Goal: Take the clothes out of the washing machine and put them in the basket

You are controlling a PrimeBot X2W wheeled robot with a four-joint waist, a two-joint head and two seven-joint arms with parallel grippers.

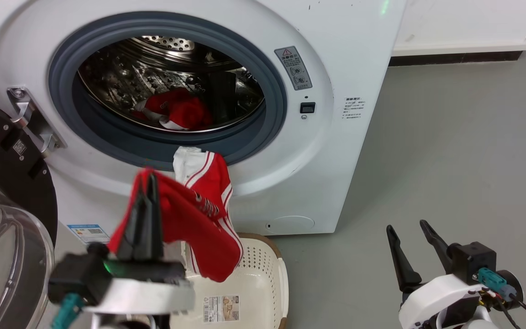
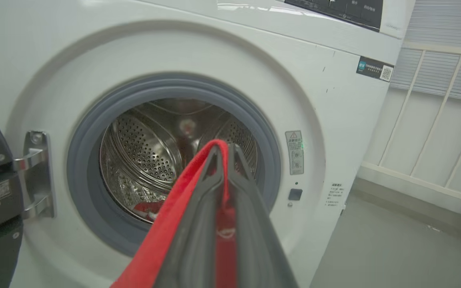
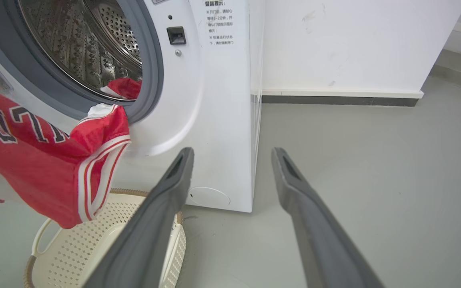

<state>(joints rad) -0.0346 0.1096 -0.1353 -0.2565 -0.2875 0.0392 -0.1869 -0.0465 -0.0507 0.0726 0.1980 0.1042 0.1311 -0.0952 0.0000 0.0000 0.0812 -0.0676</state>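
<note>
The left gripper (image 1: 148, 179) is pinching one soft red jersey (image 1: 199, 219) above the small cream plastic basket (image 1: 263, 269), at 6 o'clock below the big white washing machine (image 1: 336, 137), where a second red garment (image 1: 181, 109) is lying in the steel drum (image 1: 121, 77); the right gripper (image 1: 405, 225) is spread.

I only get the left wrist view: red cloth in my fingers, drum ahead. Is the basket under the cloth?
Observer: Yes. The jersey hangs from the left gripper above the basket, lower end near its rim.
Operator: Which garment is it?
Observer: The one with black-and-white lettering, plain in the right wrist view.
Operator: And my other arm?
Observer: The right gripper is open, well above the floor, apart from the washing machine.
</note>
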